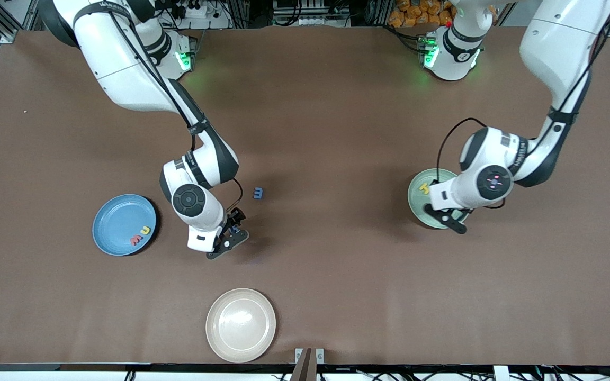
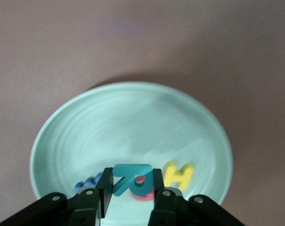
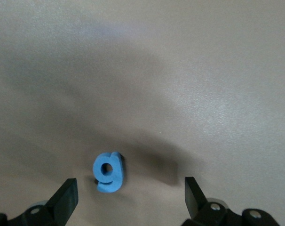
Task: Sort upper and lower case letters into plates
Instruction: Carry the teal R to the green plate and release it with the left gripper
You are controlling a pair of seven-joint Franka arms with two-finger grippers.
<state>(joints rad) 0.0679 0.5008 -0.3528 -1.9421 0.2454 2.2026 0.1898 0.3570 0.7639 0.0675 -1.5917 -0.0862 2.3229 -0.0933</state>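
Note:
My left gripper (image 1: 449,218) hangs over the mint green plate (image 1: 417,205) and is shut on a teal R (image 2: 132,178). In the left wrist view the plate (image 2: 128,122) holds a yellow H (image 2: 179,173), a red letter (image 2: 146,196) partly hidden under the R, and a blue letter (image 2: 87,182) partly hidden by a finger. My right gripper (image 3: 130,197) is open and low over the table, with a blue g (image 3: 108,172) lying between its fingers. A blue m (image 1: 258,193) lies on the table farther from the front camera. The blue plate (image 1: 117,214) holds a red m (image 1: 135,239) and a yellow u (image 1: 146,230).
A cream-beige plate (image 1: 241,325) sits near the table's front edge, nearer the front camera than my right gripper. Brown table surface (image 1: 337,254) lies between the two arms.

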